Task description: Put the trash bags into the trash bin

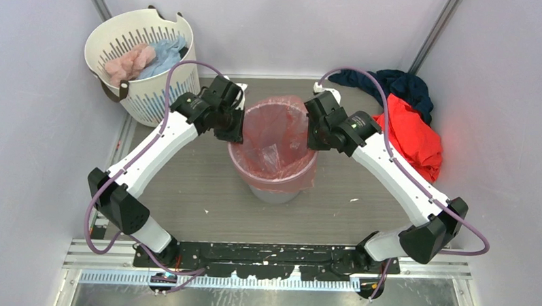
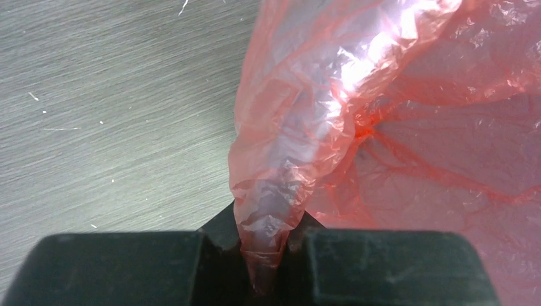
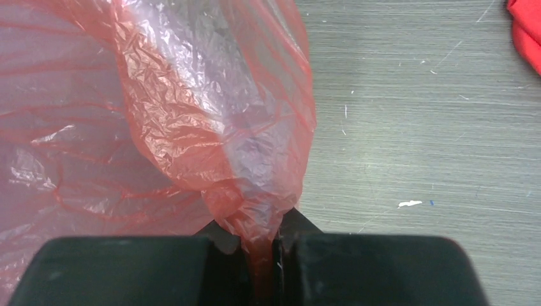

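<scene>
Left tool: clamped shut on a gathered pleat of the thin translucent red-pink plastic film bag. The film is bunched into the slim gap between the dark pads, at the left side of the bin's mouth.
Right tool: closed the same way on a second pleat of the film, at the right side of the bin's mouth.
Why held so: the two pinches are opposite each other across the mouth, which I judge keeps the film spread open rather than letting it slump into a heap.
Bag: it sits in the light grey round plastic bin. Its body hangs inside, and its edge is turned out over the rim and drapes down the near outer wall.
Bin: upright on the grey wood-grain worktop, between the two tools.
Progress: the bag looks largely in place, and what is left is probably seating the edge and letting go.
Beyond the bin: a white slotted plastic basket of pale cloths stands behind it to the left. An opaque red-orange cloth lies to its right, with a dark blue cloth behind that. All are apart from the bin.
Hidden: the film covers most of the bin's wall, leaving only a grey strip at its near base.
Hard to make out: creases and glare hide the bin's floor, so I cannot tell if the bag reaches it. From overhead the wrist housings cover the fingertips. In the wrist views the rim is lost under film, so each pinch perhaps holds film alone.
</scene>
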Controlling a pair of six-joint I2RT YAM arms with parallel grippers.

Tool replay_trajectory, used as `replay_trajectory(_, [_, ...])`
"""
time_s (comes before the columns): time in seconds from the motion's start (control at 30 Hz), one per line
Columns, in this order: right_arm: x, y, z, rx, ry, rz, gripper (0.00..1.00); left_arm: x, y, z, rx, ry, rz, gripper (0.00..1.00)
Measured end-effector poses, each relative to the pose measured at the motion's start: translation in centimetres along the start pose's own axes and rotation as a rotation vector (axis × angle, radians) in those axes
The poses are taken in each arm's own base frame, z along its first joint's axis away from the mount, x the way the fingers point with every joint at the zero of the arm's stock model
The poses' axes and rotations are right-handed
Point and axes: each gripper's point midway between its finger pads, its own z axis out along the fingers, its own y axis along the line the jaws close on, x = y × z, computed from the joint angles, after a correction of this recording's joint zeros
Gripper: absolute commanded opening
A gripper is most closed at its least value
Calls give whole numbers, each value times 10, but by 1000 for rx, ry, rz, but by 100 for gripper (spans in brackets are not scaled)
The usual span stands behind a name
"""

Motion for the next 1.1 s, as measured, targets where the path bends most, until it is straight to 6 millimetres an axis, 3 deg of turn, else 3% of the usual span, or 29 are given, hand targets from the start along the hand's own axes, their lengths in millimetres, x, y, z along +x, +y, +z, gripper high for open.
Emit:
replay_trajectory(0.3, [12, 5, -11, 49, -69, -75, 1, 5, -3, -13, -45, -40, 32, 0])
replay_trajectory(0.73, [34, 31, -44, 23, -432, -141, 1, 43, -1, -70, -123, -330, 168, 0])
replay_trajectory(1.1, [24, 55, -92, 50, -798, -170, 1, 32, -10, -128, -98, -692, 299, 0])
